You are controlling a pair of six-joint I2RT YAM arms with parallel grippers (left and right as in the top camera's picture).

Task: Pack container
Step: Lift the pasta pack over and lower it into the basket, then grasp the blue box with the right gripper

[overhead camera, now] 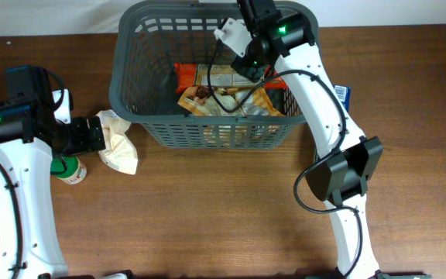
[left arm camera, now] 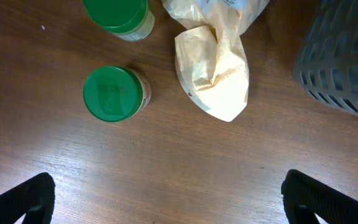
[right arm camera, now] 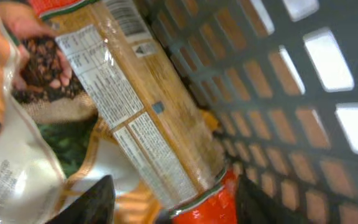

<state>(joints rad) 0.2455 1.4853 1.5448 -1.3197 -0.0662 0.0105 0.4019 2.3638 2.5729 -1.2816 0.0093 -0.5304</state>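
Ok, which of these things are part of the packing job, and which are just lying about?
Part of the job: dark grey basket; long packet with orange ends and printed bag, already inside; crumpled cream bag and two green-lidded jars outside it, probably still to pack.
Also part of the job, it seems: small blue object right of the basket, partly hidden.

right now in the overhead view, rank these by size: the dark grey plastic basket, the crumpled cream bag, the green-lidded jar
1. dark grey plastic lattice basket
2. crumpled cream bag
3. green-lidded jar, partly hidden, but clearly smallest
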